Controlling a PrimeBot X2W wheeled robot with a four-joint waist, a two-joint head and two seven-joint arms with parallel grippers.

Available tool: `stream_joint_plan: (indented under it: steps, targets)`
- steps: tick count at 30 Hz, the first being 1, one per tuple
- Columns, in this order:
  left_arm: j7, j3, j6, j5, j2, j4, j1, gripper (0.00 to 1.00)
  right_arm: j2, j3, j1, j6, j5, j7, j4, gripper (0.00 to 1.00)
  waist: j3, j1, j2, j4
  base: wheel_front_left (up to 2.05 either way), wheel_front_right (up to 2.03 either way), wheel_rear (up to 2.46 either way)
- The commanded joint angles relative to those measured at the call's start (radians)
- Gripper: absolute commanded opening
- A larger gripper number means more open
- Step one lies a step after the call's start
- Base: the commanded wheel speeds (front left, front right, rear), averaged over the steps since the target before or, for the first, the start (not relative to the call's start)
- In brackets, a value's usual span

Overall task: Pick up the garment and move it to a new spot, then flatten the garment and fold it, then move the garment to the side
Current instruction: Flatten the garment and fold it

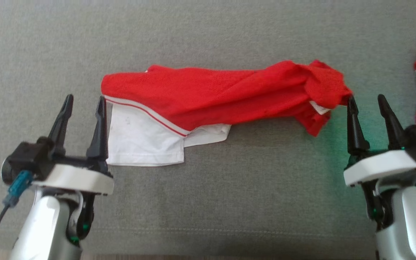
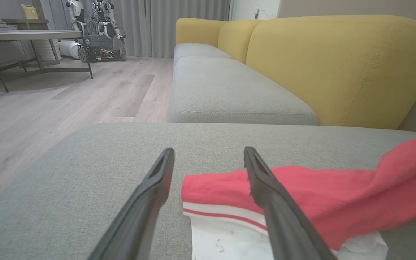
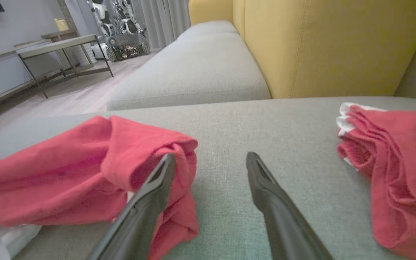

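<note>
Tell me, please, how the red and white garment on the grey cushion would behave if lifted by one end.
The garment will probably hang limp: it lies twisted and creased. Lifted by its bunched end, the white part would likely trail and unfold. It looks thin, so probably light, and may drag rather than slide on the textured grey cushion.

- The left gripper point(image 1: 85, 103) sits at the lower left of the head view, its fingers spread wide and pointing up the frame.
- The right gripper point(image 1: 366, 103) sits at the lower right, its fingers equally wide apart.
- The left forearm point(image 1: 45, 225) and right forearm point(image 1: 406, 216) rise from the bottom edge.
</note>
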Motion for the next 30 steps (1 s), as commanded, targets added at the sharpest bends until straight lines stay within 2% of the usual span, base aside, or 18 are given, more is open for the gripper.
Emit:
stream_joint_plan:
  steps: [1,13,20,30]
  targets:
    - [-0.009,0.049,0.005,0.011,0.021,-0.025,0.005,1.0,0.008,0.021,0.018,-0.001,-0.018,-0.009,-0.085,1.0,-0.031,0.0,0.0,-0.019,0.0,0.0,0.0]
    - [-0.006,0.045,0.028,0.02,0.022,-0.03,0.092,1.0,0.013,0.077,0.154,-0.001,-0.063,0.071,-0.258,1.0,-0.138,0.0,0.0,-0.039,0.0,0.0,0.0]
    - [0.003,0.032,0.038,0.018,0.023,-0.043,0.145,1.0,0.013,0.096,0.228,-0.001,-0.058,0.1,-0.294,1.0,-0.18,0.0,0.0,-0.042,0.0,0.0,0.0]
    - [0.013,0.023,0.046,0.016,0.03,-0.057,0.153,1.0,0.013,0.096,0.236,-0.001,-0.045,0.111,-0.311,1.0,-0.182,0.0,0.0,-0.037,0.0,0.0,0.0]
